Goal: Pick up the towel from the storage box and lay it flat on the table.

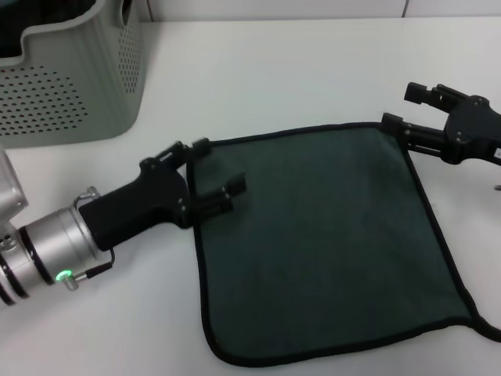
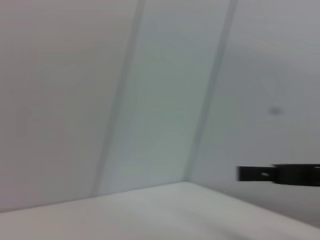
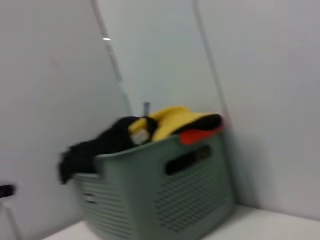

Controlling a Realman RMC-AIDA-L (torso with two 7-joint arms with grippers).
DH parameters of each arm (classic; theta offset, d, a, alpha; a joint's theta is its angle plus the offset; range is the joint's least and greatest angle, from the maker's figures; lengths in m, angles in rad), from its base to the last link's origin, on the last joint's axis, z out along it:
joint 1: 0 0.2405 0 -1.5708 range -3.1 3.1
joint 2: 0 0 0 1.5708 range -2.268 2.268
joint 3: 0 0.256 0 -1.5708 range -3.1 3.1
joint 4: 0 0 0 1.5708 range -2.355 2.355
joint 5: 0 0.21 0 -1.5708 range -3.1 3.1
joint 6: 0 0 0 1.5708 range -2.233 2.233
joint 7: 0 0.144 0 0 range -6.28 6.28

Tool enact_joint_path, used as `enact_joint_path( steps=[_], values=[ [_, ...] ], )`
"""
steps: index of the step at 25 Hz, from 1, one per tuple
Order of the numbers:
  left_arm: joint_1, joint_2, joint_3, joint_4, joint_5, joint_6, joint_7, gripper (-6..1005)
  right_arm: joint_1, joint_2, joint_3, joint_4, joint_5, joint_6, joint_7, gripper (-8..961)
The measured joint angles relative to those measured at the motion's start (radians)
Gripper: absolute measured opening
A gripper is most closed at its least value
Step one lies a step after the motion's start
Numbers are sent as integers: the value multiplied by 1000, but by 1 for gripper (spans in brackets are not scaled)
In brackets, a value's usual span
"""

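Towel [image 1: 329, 243] lies spread on bench [image 1: 297, 70], green side up, toward near right; you see it out of box [image 1: 70, 74], which stands at far left corner. Left tool [image 1: 211, 176] at towel's far left corner, fingers spread, holding nothing. Right tool [image 1: 419, 110] at far right corner, also spread. Both placed at corners probably to pull cloth flat. Near right corner looks bit bunched.

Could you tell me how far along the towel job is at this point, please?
Nearly finished. The towel is out of the storage box and spread dark green side up on the table. The left hand and right hand sit open at its two far corners, apparently letting go. One near corner looks slightly bunched. What remains is pulling both arms clear.
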Motion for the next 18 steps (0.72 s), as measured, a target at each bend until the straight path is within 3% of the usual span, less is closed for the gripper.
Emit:
enact_joint_path(
  steps=[2, 7, 13, 18],
  values=[
    [3, 8, 0, 10, 33, 48, -21, 857, 0, -12, 0, -1, -13, 58, 0, 856],
    [19, 24, 0, 45, 78, 170, -24, 825, -6, -29, 6, -14, -59, 185, -13, 854],
    [17, 45, -1, 77, 110, 239, -72, 752, -15, -24, 9, -75, -126, 259, -21, 855],
    [27, 55, -4, 106, 119, 273, -80, 752, -19, -20, 10, -109, -144, 273, -22, 855]
  ],
)
